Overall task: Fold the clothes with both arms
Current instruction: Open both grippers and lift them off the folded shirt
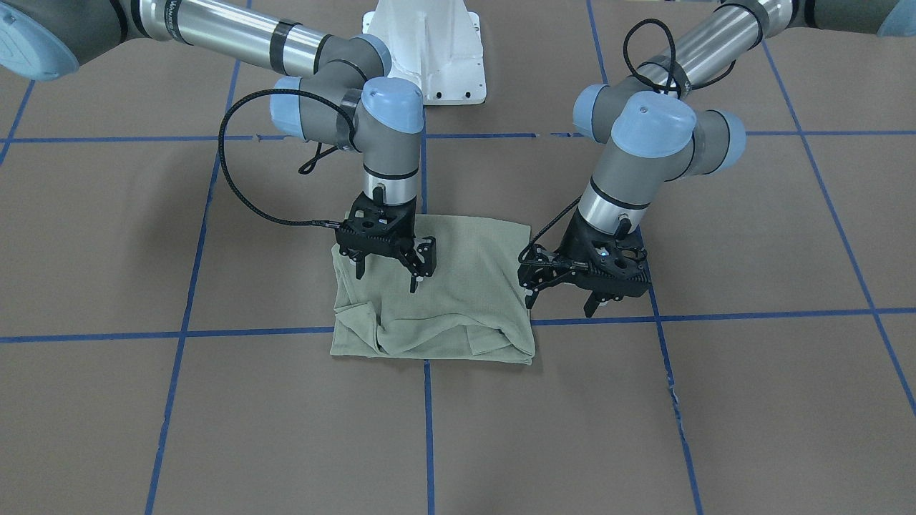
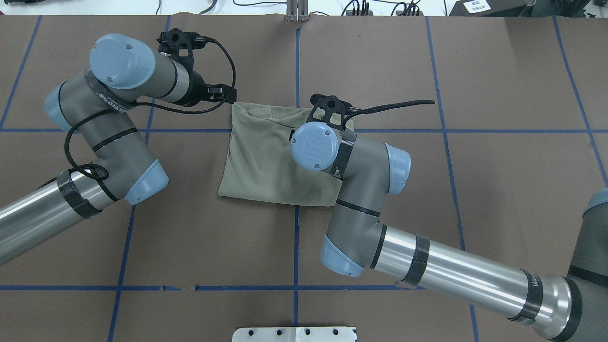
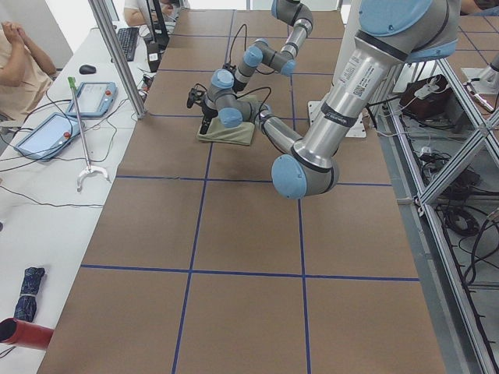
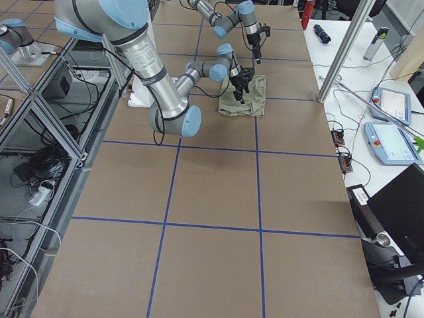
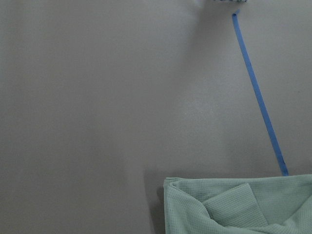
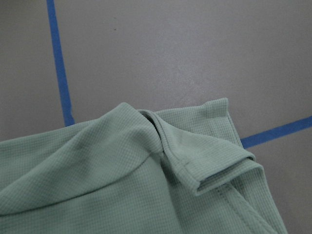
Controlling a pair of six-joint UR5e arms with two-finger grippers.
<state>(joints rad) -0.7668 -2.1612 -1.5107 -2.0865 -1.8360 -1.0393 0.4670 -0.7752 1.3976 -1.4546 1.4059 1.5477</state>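
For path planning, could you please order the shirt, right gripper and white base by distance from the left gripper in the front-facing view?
From the left gripper:
1. shirt, its edge just beside the jaws.
2. right gripper, over the shirt's other side.
3. white base, at the view's top.

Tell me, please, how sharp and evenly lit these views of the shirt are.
Right wrist view: sharp, crisp weave on the shirt. Left wrist view: even light, soft shadow beside the shirt's edge. Front-facing view: glare on the right arm's silver tube. Side views: shirt tiny.
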